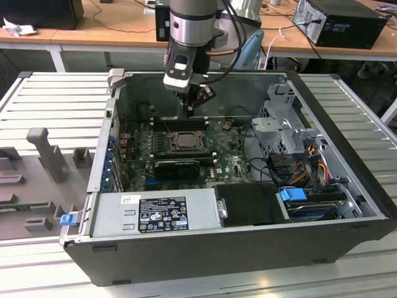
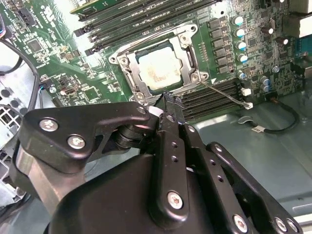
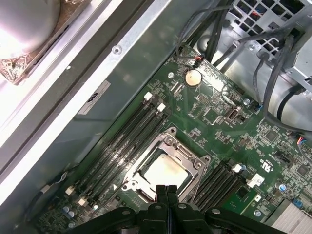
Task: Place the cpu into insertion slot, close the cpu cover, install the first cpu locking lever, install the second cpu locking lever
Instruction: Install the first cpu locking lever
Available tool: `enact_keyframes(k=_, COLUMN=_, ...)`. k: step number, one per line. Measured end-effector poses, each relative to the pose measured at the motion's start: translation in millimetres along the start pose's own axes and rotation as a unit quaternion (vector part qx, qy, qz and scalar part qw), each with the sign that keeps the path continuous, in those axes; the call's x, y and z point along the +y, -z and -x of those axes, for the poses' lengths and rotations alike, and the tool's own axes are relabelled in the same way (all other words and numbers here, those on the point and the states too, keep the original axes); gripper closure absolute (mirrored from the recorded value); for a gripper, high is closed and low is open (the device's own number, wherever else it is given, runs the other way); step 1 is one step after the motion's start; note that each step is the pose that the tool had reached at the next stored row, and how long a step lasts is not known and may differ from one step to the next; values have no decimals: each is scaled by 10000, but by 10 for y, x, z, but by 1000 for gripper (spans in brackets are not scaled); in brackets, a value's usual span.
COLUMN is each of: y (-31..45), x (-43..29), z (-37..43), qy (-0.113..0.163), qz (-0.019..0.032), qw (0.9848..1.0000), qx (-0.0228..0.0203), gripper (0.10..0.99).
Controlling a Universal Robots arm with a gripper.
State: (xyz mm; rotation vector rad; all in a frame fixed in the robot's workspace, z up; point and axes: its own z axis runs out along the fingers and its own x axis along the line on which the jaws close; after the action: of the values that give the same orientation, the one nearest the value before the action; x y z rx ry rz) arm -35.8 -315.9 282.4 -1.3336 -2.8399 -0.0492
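The fingers point(image 3: 161, 196) are pressed together and empty, tips hovering just over the edge of the slot point(image 1: 167, 143). Beneath them the cpu point(image 3: 165, 170) lies seated in the slot on the green board point(image 3: 219, 122), and the cover point(image 2: 130, 77) looks folded down around it. The first two steps seem done. One thin lever point(image 2: 224, 92) juts out from the slot, apparently unlatched. I cannot make out the other, so both levers seem left to do.

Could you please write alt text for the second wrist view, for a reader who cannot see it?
The black tool, shut, hangs just beside a silvery cpu cover framing the pale cpu on a green circuit board. A thin wire lever angles out from the cover's corner.
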Motion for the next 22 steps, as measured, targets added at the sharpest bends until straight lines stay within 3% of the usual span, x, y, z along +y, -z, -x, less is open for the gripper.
enact_keyframes(k=22, y=0, x=0, z=0, qy=673, qz=-11, qw=9977, qx=18, gripper=980)
